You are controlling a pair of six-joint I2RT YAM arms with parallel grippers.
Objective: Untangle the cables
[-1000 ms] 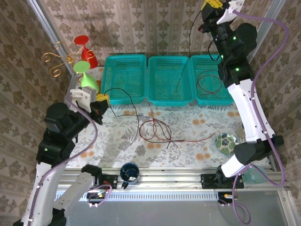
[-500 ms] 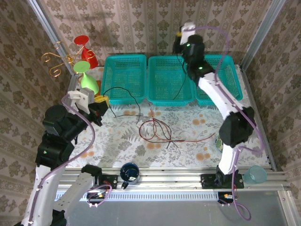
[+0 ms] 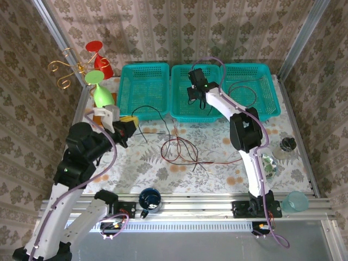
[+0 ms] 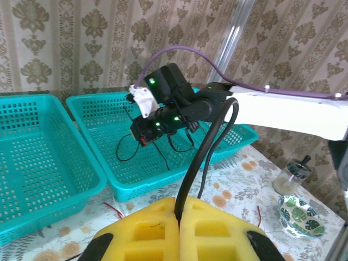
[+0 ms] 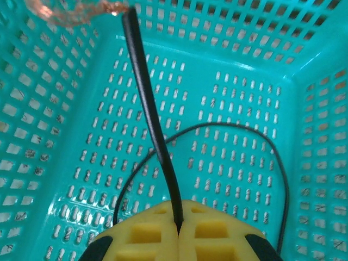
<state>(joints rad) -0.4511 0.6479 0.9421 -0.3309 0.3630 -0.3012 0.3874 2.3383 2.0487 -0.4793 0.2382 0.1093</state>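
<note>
The right gripper (image 5: pixel 179 228) was clenched on a black cable (image 5: pixel 149 125) between its yellow pads (image 5: pixel 217 234), low inside the middle basket (image 5: pixel 304 60). The cable rose to frayed copper strands (image 5: pixel 70 13), and a thin black loop (image 5: pixel 234 126) lay on the basket floor. The left gripper (image 4: pixel 178 217) pinched a 2nd black cable (image 4: pixel 202 152) over the table (image 3: pixel 136 163), near the left basket (image 3: pixel 144 81). Red cables (image 3: pixel 179 149) lay tangled on the table between the arms. 1 dark red cable (image 3: pixel 242 89) sat in the right basket (image 3: pixel 274 103).
</note>
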